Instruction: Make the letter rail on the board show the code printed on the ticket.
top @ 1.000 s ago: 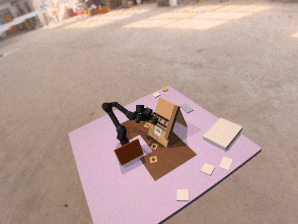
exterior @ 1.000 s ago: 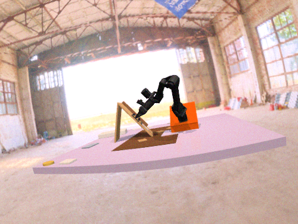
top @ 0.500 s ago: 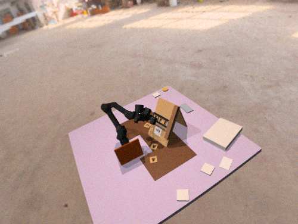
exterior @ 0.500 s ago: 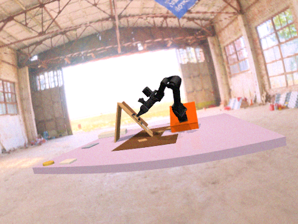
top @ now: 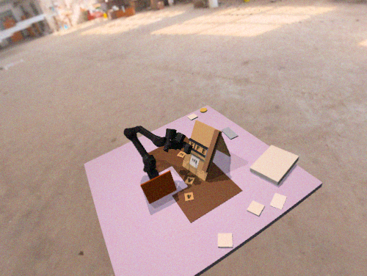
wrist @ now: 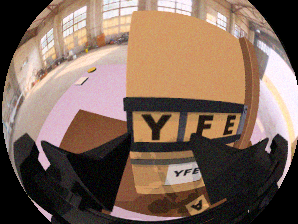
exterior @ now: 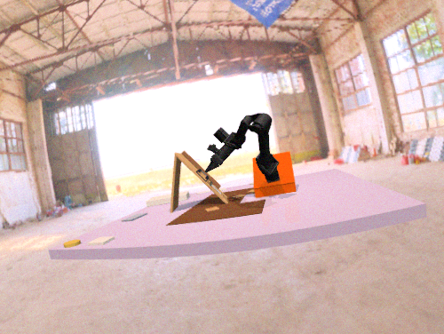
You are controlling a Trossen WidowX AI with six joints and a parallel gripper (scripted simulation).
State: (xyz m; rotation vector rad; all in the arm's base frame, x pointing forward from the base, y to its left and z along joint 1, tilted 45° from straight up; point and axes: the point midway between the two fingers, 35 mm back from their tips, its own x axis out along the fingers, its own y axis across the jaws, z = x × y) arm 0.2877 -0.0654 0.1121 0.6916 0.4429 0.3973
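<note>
the board (top: 206, 133) (exterior: 176, 182) (wrist: 185, 55) stands leaning on the brown mat (top: 220, 191) (exterior: 213, 218) (wrist: 92, 132), and its dark letter rail (wrist: 185, 105) is holding three tiles. from left to right they are the y tile (wrist: 156, 127), the f tile (wrist: 205, 125) and the e tile (wrist: 230, 125), so the row reads yfe, the same as the ticket (top: 194, 161) (wrist: 181, 174) below the rail. between the y and the f there is a narrow dark gap, while the f and the e are closer together. the gripper (top: 189, 148) (exterior: 207, 171) (wrist: 161, 137) is at the rail with its jaws partly open, and nothing is gripped between them. in the wrist view, one finger is near the lower left corner of the y tile, and the other covers the lower part of the f tile; i cannot tell if they touch. on the mat lie three loose tiles: one (top: 181, 154) near the gripper's side of the board, one (top: 189, 180) before the board's foot, and one (top: 189, 196) closer to the mat's edge. on the pink counter (top: 128, 235) (exterior: 333, 218) there are also a thick cream block (top: 274, 164), a grey plate (top: 230, 133) (exterior: 134, 217) and a yellow disc (top: 203, 110) (exterior: 72, 243) (wrist: 92, 70) near the corner.
</note>
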